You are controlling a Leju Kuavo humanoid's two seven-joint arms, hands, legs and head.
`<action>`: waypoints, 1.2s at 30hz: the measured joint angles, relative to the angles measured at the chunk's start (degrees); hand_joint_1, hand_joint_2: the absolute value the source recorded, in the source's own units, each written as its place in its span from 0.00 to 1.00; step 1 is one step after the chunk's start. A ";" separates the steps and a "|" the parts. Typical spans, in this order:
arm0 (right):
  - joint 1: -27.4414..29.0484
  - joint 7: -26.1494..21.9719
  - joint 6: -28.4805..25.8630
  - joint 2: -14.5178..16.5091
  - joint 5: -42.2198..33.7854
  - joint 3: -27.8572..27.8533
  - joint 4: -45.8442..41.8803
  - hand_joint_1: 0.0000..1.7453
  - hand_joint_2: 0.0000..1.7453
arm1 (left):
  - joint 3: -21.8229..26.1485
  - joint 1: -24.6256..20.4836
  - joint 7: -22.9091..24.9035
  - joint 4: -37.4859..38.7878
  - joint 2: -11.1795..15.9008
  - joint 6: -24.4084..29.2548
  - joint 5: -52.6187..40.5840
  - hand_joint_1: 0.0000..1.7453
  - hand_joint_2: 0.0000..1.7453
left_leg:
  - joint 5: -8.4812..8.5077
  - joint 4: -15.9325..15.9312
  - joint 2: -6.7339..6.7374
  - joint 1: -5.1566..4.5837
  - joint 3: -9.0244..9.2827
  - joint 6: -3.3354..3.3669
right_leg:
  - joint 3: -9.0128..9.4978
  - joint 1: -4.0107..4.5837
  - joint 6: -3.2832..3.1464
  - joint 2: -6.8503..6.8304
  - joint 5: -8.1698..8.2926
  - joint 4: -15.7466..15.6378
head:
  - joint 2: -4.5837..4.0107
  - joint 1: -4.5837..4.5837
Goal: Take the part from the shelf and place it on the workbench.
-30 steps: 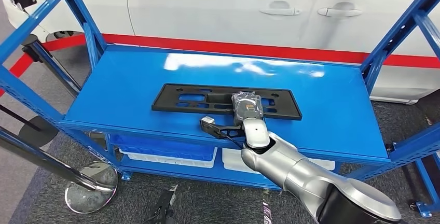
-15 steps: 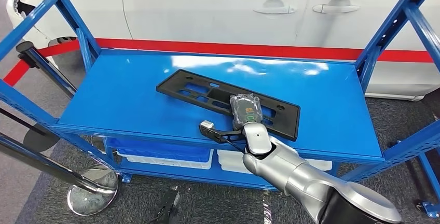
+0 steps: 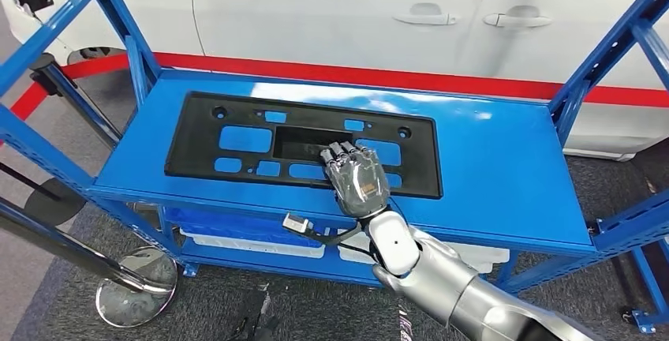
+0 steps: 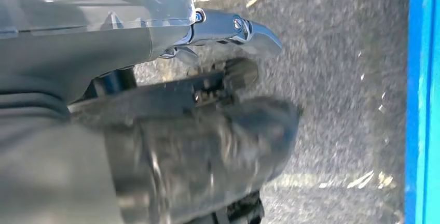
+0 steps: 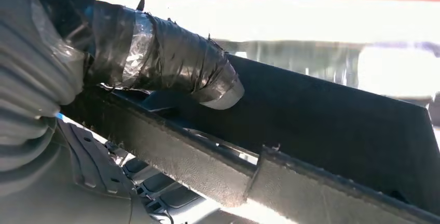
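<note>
A white car (image 3: 355, 17) stands behind; a chrome stanchion base (image 3: 136, 294) sits on grey carpet (image 3: 315, 309).

The part (image 3: 237, 140) is a long flat black plastic panel with rectangular cut-outs and small round holes. It is tipped up above the blue shelf (image 3: 489, 167), its near edge in my right hand (image 3: 359, 183).
</note>
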 joint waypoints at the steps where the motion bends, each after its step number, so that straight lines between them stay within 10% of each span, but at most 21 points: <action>1: 1.00 0.13 -0.07 -0.64 1.33 -1.53 -3.10 1.00 1.00 | 0.02 0.10 -0.06 0.00 0.03 0.27 -0.03 0.00 1.00 | -0.07 0.05 0.00 -0.06 0.02 0.23 | -1.90 0.01 0.07 -0.03 -1.69 4.03 | 0.00 0.04; 4: 4.09 0.83 -0.22 -2.71 4.27 -5.19 -12.13 1.00 1.00 | 0.03 0.70 0.55 0.00 0.11 1.06 -0.28 0.00 1.00 | -0.44 0.43 -0.04 -0.20 0.10 0.52 | -4.72 0.01 0.08 -0.03 -2.37 9.25 | 0.00 0.08; 8: 8.38 2.04 -0.44 -4.83 7.00 -9.18 -25.62 1.00 1.00 | 0.05 1.49 1.42 0.00 0.20 1.98 -0.56 0.00 1.00 | -1.47 1.57 -0.09 -0.44 0.14 0.03 | 1.49 0.08 -0.47 -0.05 3.53 -3.52 | 0.00 0.06; 13: 13.11 3.23 -0.89 -6.35 5.68 -12.96 -39.16 1.00 1.00 | 0.15 2.41 1.17 0.01 0.33 2.19 0.09 0.00 1.00 | -2.18 2.12 -0.11 -0.66 0.02 -1.01 | 2.70 0.05 -1.37 -0.06 4.01 -5.84 | 0.00 -0.05; 19: 19.68 -2.91 -0.86 -6.43 -4.34 -15.05 -52.24 1.00 1.00 | 0.67 3.07 0.96 0.02 0.58 0.68 1.76 0.00 1.00 | -11.16 17.62 0.16 -0.30 -4.88 -2.37 | 2.58 -0.21 -2.08 -0.64 4.51 -6.06 | 0.00 -0.47; 25: 22.67 -2.98 0.03 -7.23 -7.90 -15.40 -59.33 1.00 1.00 | 0.77 2.53 2.53 0.02 1.48 0.32 0.81 0.00 1.00 | -4.75 0.71 0.12 -0.82 5.25 -1.10 | 1.78 -0.13 -1.53 -0.53 5.64 -5.93 | 0.00 -0.45; 29: 23.34 -2.02 1.77 -8.58 -8.66 -15.40 -62.06 1.00 1.00 | 0.94 2.32 3.05 0.02 2.07 0.32 0.38 0.00 1.00 | -2.90 -0.65 0.25 -0.83 4.58 -0.25 | 1.22 -0.08 -0.31 -0.49 5.95 -5.95 | 0.00 -0.27; 33: 23.80 -1.71 3.82 -10.11 -9.04 -15.40 -63.78 1.00 1.00 | 1.06 1.84 3.23 0.01 2.21 0.18 -0.09 0.00 1.00 | -0.30 -1.16 0.55 -0.80 2.20 0.80 | -1.75 0.00 0.25 -0.38 -3.29 4.52 | 0.00 0.19; 36: 24.19 -1.71 5.15 -11.11 -9.00 -15.38 -64.68 1.00 1.00 | 1.08 1.82 3.76 0.01 2.21 -0.09 -0.40 0.00 1.00 | 0.75 -0.14 0.63 -0.76 -0.29 0.65 | -0.24 -0.31 0.67 -0.41 -3.59 7.51 | 0.00 0.22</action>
